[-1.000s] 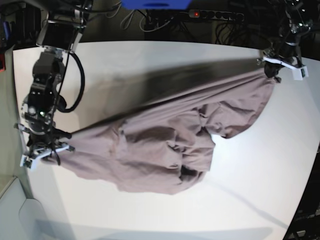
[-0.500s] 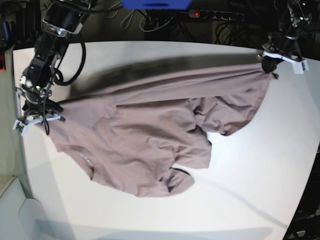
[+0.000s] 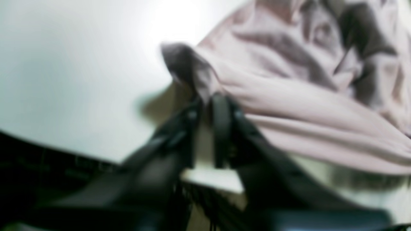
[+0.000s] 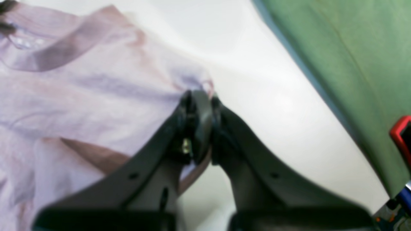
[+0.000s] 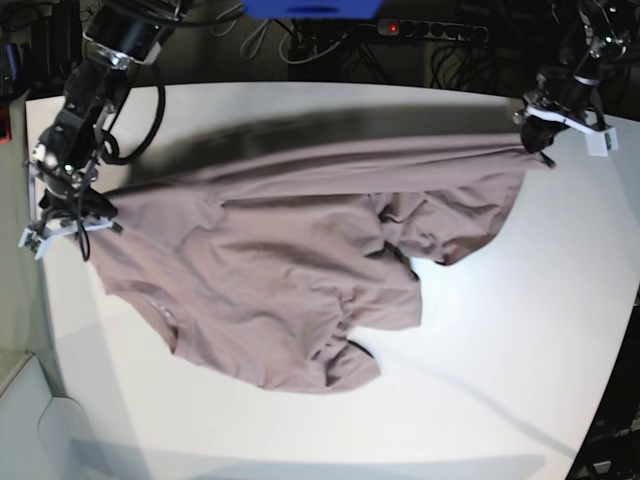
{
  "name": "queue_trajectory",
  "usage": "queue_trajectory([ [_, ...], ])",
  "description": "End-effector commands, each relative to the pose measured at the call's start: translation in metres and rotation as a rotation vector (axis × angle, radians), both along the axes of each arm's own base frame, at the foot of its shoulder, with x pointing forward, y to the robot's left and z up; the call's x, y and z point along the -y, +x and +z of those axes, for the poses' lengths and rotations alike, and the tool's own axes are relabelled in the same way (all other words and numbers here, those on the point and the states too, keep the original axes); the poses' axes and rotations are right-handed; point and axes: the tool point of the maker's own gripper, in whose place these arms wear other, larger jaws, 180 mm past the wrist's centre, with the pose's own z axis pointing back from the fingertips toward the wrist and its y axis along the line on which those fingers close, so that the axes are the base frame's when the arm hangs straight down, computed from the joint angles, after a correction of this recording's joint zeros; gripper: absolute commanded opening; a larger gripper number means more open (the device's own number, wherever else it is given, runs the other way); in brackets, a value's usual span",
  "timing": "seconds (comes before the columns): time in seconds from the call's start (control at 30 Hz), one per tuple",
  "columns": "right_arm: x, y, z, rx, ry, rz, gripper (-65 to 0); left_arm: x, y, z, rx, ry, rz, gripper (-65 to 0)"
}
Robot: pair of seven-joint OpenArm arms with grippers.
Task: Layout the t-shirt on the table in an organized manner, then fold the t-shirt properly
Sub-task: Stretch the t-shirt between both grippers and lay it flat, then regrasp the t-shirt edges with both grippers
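The mauve-pink t-shirt (image 5: 280, 270) hangs stretched across the white table (image 5: 500, 350) between my two grippers, and its wrinkled lower part rests on the top. My left gripper (image 5: 540, 140) holds one corner at the far right. In the blurred left wrist view, the left gripper (image 3: 207, 98) shows only a narrow slit between its fingers, with the t-shirt (image 3: 289, 96) corner pinched at the tips. My right gripper (image 5: 65, 222) grips the other end by the table's left edge. Seen from the right wrist, the right gripper (image 4: 197, 94) is shut on the t-shirt (image 4: 80, 96) hem.
A power strip (image 5: 430, 30), cables and a blue object (image 5: 310, 8) lie in the dark beyond the table's far edge. A green surface (image 4: 353, 64) and a red item (image 4: 401, 134) sit past the table edge beside my right gripper.
My right gripper carried its corner from the front left back along the left edge. The t-shirt spread wider and flatter. My left gripper stayed at the far right corner.
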Motion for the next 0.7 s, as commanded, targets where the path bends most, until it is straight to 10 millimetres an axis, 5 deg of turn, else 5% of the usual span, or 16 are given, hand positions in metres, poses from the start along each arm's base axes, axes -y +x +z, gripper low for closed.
queue_trajectory([
  [0.0, 0.009, 0.005, 0.015, 0.037, -0.048, -0.005, -65.0, -0.01, 0.003, 0.011, 0.03, 0.026, 0.011, -47.8],
  [0.17, 0.003, 0.009, 0.014, 0.011, -0.074, 0.118, -65.0, -0.024, 0.002, 0.03, 0.06, 0.068, 0.04, -28.5],
  [0.33, -0.012, 0.01, 0.007, -0.026, -0.077, 0.251, -65.0, -0.037, 0.007, 0.051, 0.11, 0.114, 0.063, -23.8],
  [0.67, -0.004, 0.002, 0.005, -0.037, -0.07, 0.22, -65.0, -0.003, 0.106, 0.07, 0.252, 0.109, -0.027, -23.6],
])
